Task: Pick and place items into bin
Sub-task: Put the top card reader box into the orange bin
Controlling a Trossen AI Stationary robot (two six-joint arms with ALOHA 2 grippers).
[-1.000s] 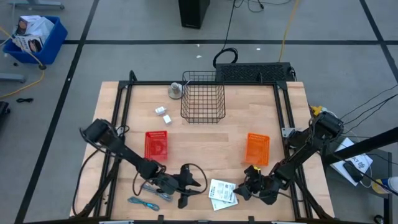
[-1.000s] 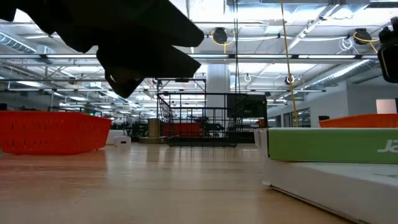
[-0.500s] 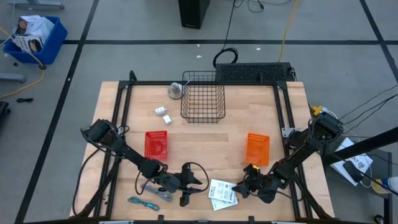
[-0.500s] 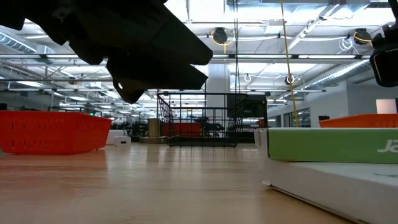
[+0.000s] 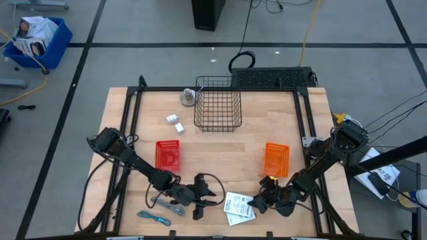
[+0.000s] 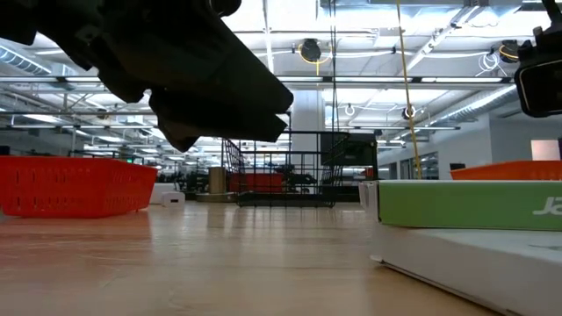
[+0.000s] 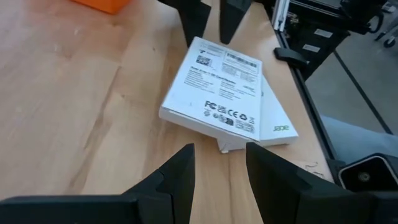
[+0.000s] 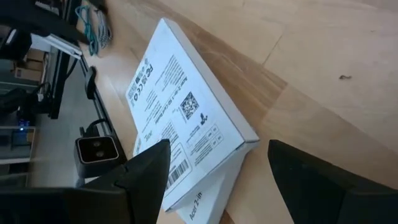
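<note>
Teal-blue cord (image 5: 154, 217): lies at the near left edge of the table (image 5: 220, 150), left of everything else at the front, touched by nothing.
Grey cord (image 5: 167, 205): lies just beyond the cord, partly under the left arm.
Left gripper (image 5: 212, 200): low over the near edge, left of the boxes; its fingers (image 7: 180, 171) stand part-way open with bare wood between them and hold nothing. It points toward the boxes.
Red bin (image 5: 167, 155): sits on the left half of the table, behind the left arm; it looks empty, though the mesh makes that hard to judge.
White blocks (image 5: 175, 122): two small ones side by side, beyond the red bin and left of the wire basket.
Wire basket (image 5: 217, 103): black, at the far middle of the table, with a small grey round object (image 5: 188, 97) just to its left.
White printed boxes (image 5: 239, 207): two flat ones stacked askew on the wood at the near middle, between the two grippers; the upper one shows a green side (image 6: 457, 204) in the low view. Neither is in a bin.
Right gripper (image 5: 255, 203): low at the right edge of the boxes, fingers (image 8: 146, 165) spread wide on either side of the upper box's corner (image 8: 180, 118), not closed on it.
Orange bin (image 5: 276, 159): on the right half, behind the right gripper.
</note>
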